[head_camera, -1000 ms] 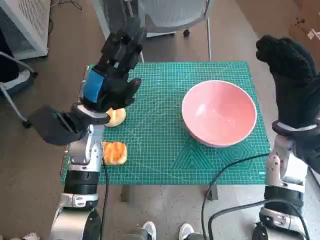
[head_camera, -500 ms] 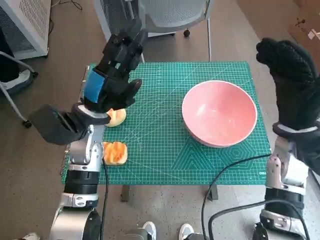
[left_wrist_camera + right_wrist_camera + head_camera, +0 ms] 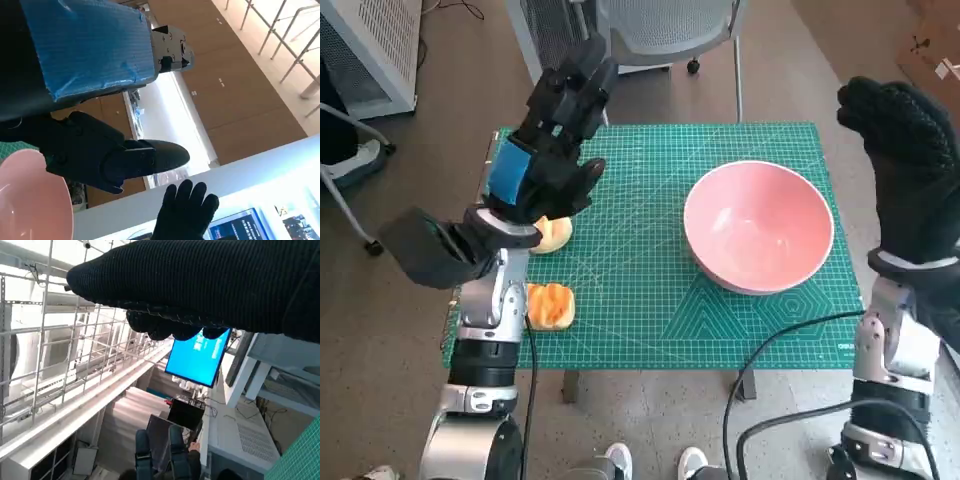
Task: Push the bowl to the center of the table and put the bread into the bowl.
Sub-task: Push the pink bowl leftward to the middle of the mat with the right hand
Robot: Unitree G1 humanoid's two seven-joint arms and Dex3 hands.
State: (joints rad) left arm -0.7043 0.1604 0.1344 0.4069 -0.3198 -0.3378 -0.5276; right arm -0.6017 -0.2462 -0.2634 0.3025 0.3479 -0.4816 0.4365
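We saw the desk (image 3: 650,340), covered by a green grid mat, with a grey chair (image 3: 665,30) standing behind its far edge. The pink bowl (image 3: 758,226) sat empty on the right half of the desk, right of the centre. The right robot hand (image 3: 900,165) was raised beside the desk's right edge, fingers spread and holding nothing; it touched neither the bowl nor the desk. The left robot hand (image 3: 545,140) hung over the left side of the desk, fingers apart, empty too. Below it lay a pale bread roll (image 3: 553,235), partly hidden by that hand, and nearer the front left corner lay an orange-topped bread piece (image 3: 549,306), well apart from the bowl.
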